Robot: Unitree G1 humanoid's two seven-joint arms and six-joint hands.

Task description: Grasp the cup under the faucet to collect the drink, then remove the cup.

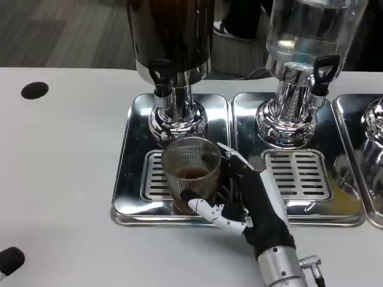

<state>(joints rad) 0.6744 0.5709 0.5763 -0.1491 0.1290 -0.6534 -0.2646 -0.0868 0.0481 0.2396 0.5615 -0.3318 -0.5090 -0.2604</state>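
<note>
Two dispensers (170,60) behind held cup (191,170)

My right hand (251,200) covers the cup's (191,173) right side and part of the drip grate (157,179). Both dispenser tanks, dark (170,30) and clear (314,27), run off the top edge.

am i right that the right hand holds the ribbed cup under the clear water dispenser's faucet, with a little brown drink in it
Not quite. In the head view the right hand holds the ribbed cup under the dark dispenser's faucet, on its drip tray. The clear dispenser stands on the picture's right. The rest holds: a little brown drink is in the cup.
</note>
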